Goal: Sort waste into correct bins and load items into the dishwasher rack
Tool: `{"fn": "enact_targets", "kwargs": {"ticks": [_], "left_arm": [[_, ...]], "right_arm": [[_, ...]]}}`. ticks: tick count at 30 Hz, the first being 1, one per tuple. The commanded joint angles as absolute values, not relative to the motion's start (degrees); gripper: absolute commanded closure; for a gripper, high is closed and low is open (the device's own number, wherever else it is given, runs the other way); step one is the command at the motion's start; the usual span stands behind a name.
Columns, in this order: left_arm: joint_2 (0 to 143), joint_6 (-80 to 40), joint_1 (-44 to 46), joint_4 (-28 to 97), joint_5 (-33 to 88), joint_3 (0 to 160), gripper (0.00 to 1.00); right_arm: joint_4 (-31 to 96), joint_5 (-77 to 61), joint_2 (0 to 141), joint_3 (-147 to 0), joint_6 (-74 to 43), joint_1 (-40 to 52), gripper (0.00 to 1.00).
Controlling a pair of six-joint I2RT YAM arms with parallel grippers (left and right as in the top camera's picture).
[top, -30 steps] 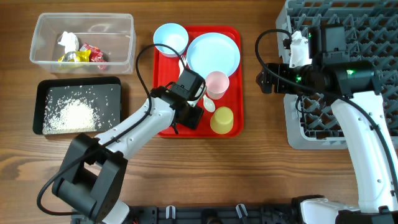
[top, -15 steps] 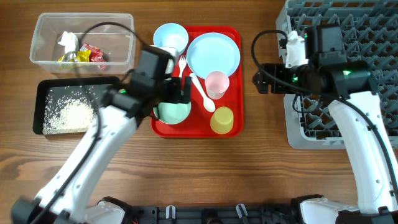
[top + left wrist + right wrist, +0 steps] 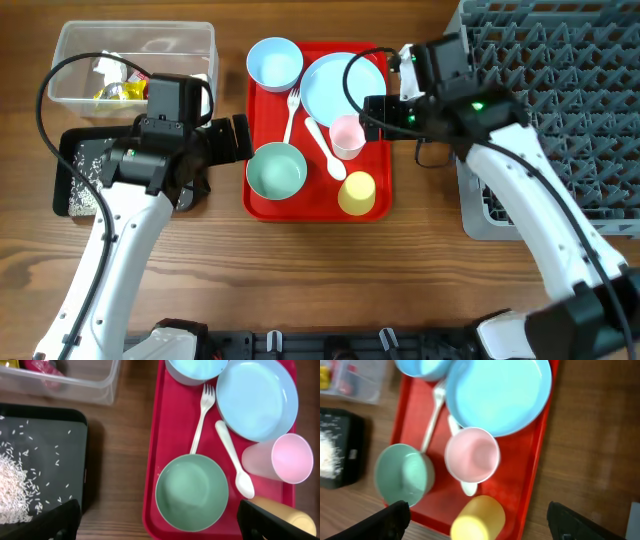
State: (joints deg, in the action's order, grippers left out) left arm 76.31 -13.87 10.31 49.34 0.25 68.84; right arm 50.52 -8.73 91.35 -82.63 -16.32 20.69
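Now that the L claw [image 3: 159, 512] has let go & pulled back, jaws wide, empty, the green bowl [image 3: 277, 171] sits just below it on the red tray [image 3: 262, 205]. R claw [image 3: 378, 112], also wide, has swung off the rack [image 3: 560, 100]; pink cup [image 3: 348, 135] lies beneath it. We reckon loading's next.

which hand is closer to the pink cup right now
Right. The right hand is just beside the pink cup, toward the rack; the left hand is past the red tray's other edge, with the green bowl between.
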Motion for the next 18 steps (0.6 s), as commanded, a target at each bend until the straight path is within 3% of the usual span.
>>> {"fn": "enact_targets", "kwargs": {"ticks": [1, 9, 18], "left_arm": [[77.7, -14.4, 10.0, 49.6, 0.1, 69.3, 0.00], [79.6, -14.4, 10.0, 49.1, 0.1, 69.3, 0.00], [79.7, -16.0, 6.2, 46.5, -0.1, 69.3, 0.00]], "right_arm": [[51.9, -6.9, 95.3, -83.5, -19.7, 20.8, 0.12], [57.3, -9.9, 94.9, -83.5, -15.7, 21.9, 0.12], [60.7, -3.7, 95.4, -81.7, -16.1, 32.1, 0.09]]}}
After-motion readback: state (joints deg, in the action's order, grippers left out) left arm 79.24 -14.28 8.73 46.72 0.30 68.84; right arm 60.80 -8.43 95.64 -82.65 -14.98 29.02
